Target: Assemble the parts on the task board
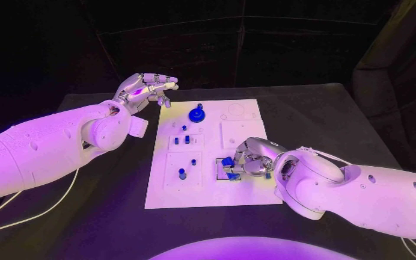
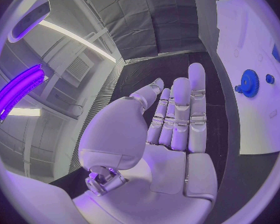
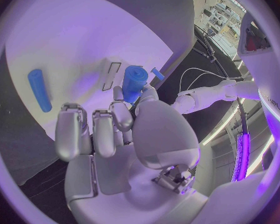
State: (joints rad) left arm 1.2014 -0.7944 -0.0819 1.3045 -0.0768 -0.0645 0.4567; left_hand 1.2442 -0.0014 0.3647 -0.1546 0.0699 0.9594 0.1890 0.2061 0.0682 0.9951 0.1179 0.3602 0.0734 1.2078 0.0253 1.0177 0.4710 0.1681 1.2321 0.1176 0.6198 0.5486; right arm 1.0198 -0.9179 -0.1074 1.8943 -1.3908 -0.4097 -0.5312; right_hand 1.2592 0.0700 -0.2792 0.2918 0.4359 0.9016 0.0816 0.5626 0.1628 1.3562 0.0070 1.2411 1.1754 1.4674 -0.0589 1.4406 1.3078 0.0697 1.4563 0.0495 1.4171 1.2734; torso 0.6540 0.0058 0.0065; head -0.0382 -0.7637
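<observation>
Black table: right hand pinches blue cylinder.

White task board flat mid-table, blue gear near far edge, small blue pegs standing.

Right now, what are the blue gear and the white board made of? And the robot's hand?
The blue gear looks like matte plastic: solid colour, moulded teeth, no shine. The task board seems a smooth, stiff white plate, probably plastic, though painted metal can't be ruled out. The left hand looks like silvery metal or metal-coated plastic segments, with soft highlights on its fingers.
</observation>
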